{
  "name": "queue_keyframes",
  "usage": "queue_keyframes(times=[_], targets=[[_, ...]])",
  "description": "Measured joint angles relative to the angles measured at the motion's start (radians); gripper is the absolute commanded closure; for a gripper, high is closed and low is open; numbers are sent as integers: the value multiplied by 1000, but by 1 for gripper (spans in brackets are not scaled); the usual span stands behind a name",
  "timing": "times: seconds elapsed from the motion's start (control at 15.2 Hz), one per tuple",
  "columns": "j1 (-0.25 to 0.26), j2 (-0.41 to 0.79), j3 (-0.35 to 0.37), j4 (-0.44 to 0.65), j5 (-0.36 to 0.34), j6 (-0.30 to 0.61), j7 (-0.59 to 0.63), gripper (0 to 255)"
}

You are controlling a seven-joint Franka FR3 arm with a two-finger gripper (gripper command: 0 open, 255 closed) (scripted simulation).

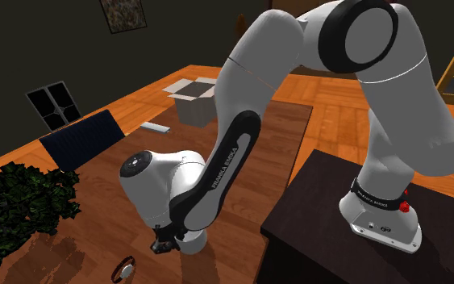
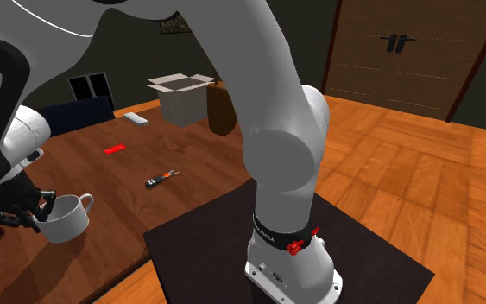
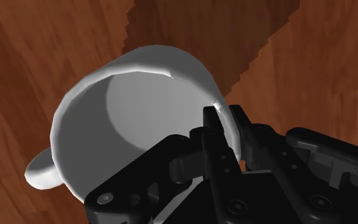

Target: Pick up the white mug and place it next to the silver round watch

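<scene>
White mug point(image 3: 126, 108), inside bare, rim pinched by jaws; possibly off table point(image 2: 206, 173).

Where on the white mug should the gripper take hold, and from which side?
Grip the mug by its rim wall, from above, on the side away from the handle. Its mouth opens upward and the wall is thin, so one finger fits inside and one outside, and the handle juts out opposite. The gripper clasps it this way.
</scene>
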Motion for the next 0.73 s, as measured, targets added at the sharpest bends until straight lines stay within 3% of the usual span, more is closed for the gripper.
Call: queue_keyframes(times=[0.46, 0.53, 0.73], targets=[[3, 12, -3, 4, -4, 8, 3, 255], [3, 12, -3, 4, -4, 8, 3, 0], [3, 12, -3, 4, -4, 8, 3, 0]])
